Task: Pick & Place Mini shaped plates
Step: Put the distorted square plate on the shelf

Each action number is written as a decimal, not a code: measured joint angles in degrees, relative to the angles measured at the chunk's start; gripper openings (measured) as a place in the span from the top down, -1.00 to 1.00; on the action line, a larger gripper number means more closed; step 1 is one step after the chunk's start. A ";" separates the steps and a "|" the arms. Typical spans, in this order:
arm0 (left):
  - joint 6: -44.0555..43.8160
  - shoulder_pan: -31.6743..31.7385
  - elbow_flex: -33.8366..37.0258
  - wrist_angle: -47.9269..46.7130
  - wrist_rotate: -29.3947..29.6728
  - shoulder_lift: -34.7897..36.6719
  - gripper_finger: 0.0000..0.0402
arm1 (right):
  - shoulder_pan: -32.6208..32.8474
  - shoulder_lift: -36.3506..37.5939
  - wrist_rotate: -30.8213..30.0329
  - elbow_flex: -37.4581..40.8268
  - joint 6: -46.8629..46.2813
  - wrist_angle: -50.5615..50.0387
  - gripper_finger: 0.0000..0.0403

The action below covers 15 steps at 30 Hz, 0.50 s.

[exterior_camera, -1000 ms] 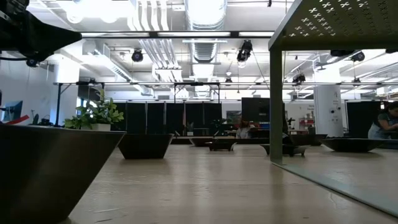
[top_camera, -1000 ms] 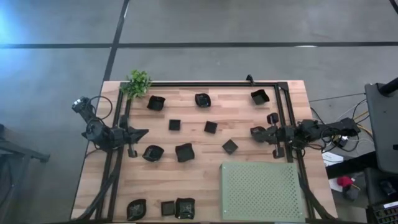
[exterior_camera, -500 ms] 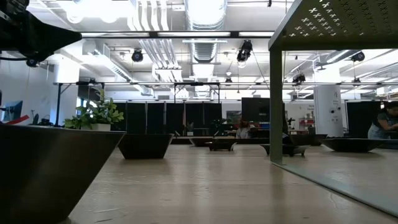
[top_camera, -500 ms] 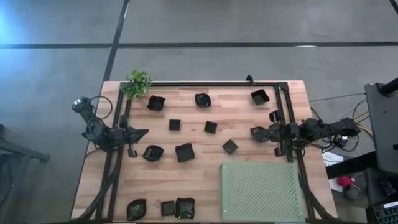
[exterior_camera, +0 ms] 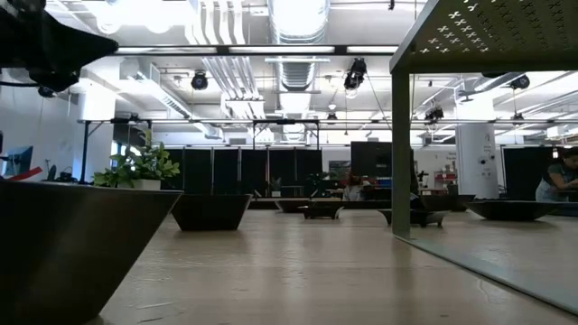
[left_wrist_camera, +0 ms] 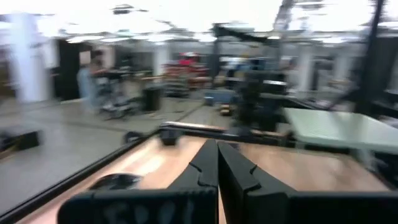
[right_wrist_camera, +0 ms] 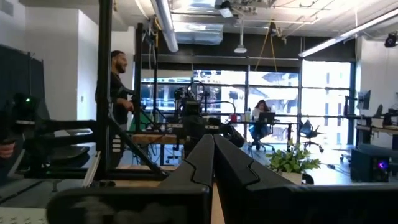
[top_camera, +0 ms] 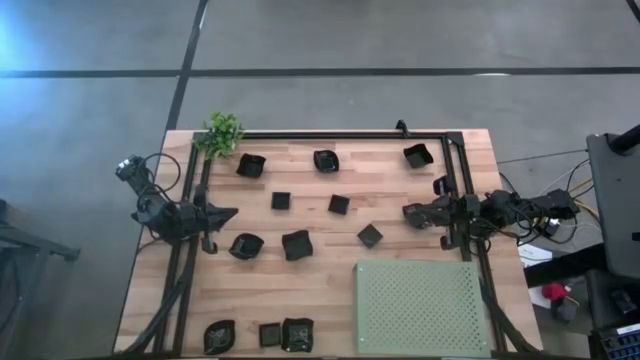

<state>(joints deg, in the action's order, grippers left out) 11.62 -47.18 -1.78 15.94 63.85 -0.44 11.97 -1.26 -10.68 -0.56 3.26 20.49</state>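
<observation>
Several mini shaped plates, small and dark, lie scattered flat on the wooden table [top_camera: 320, 280]: one at the far left [top_camera: 250, 165], a square one mid-table [top_camera: 339, 205], and a row at the near edge [top_camera: 270, 334]. My left gripper [top_camera: 232, 212] hovers shut at the table's left side and points right, with its closed fingers [left_wrist_camera: 217, 158] over the wood. My right gripper [top_camera: 408, 211] hovers shut at the right side and points left, its fingers [right_wrist_camera: 213, 152] together. Neither holds anything.
A green perforated mat [top_camera: 420, 308] covers the near right corner; in the low view it shows overhead [exterior_camera: 488, 27] on a leg. A small leafy plant [top_camera: 221, 133] stands at the far left corner. A black frame [top_camera: 330, 135] borders the table. People show in the room behind.
My left gripper has rolled a little about its own length while staying in place; its dark outline at the top left of the low view has shifted. The plates lie as before.
</observation>
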 joint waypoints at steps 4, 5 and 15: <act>2.40 0.02 -2.88 -0.02 9.31 -1.09 1.00 | 0.00 0.00 0.00 0.00 -1.63 -0.02 0.96; 3.37 0.02 -3.83 0.01 10.35 -1.53 1.00 | 0.00 0.00 0.00 0.00 -1.63 -0.02 0.96; 2.42 0.03 -11.76 -0.04 24.05 -10.30 1.00 | 0.00 0.00 0.02 0.00 -1.38 -0.02 0.96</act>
<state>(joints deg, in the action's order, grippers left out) 14.04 -47.15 -13.54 15.90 87.90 -10.74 11.97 -1.26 -10.66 -0.56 1.88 20.47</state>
